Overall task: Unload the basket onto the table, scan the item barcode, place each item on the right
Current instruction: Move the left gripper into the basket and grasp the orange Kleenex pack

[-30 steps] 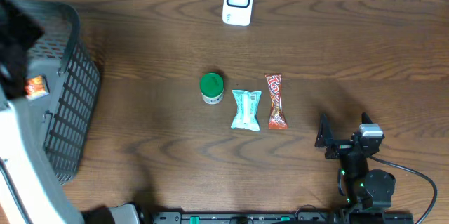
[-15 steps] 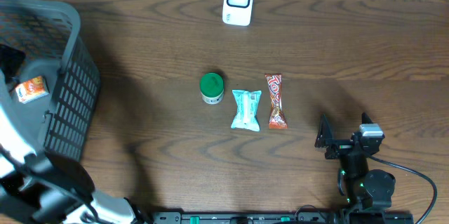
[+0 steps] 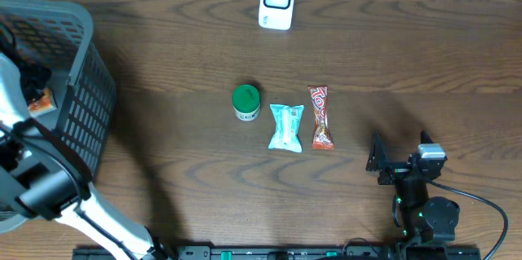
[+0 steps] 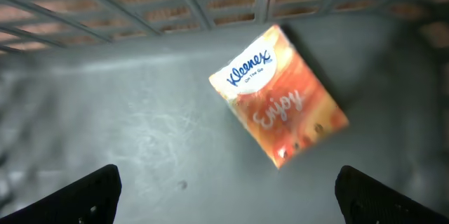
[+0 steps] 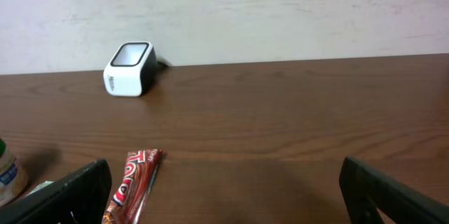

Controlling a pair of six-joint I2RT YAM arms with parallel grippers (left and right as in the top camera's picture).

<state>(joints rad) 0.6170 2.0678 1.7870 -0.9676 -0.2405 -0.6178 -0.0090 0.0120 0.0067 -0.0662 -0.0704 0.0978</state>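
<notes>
The left gripper [image 4: 226,185] hangs inside the grey basket [image 3: 77,130] at the left edge of the overhead view. Its fingers are spread wide at the bottom corners of the wrist view and it holds nothing. The orange tissue pack [image 4: 278,95] lies flat on the basket floor, up and to the right of centre in that view, clear of both fingers.

The right gripper [image 5: 224,189] rests at the lower right of the bench [image 3: 424,56], also spread apart and empty. It faces the white scanner [image 5: 130,68] at the top centre.

Three items sit in a row mid-frame: a green-lidded bottle [image 3: 245,102], a teal packet [image 3: 286,126] and a red snack bar [image 3: 320,117].

The step looks like the basket end of a scan cycle, with the pack lying in the basket. However, the wrist view alone cannot rule out that the pack is about to be picked up.

If the pack is done, the left arm needs to rise clear of the basket wall. One gripper must then close on an item from the row and turn its barcode toward the scanner window.
</notes>
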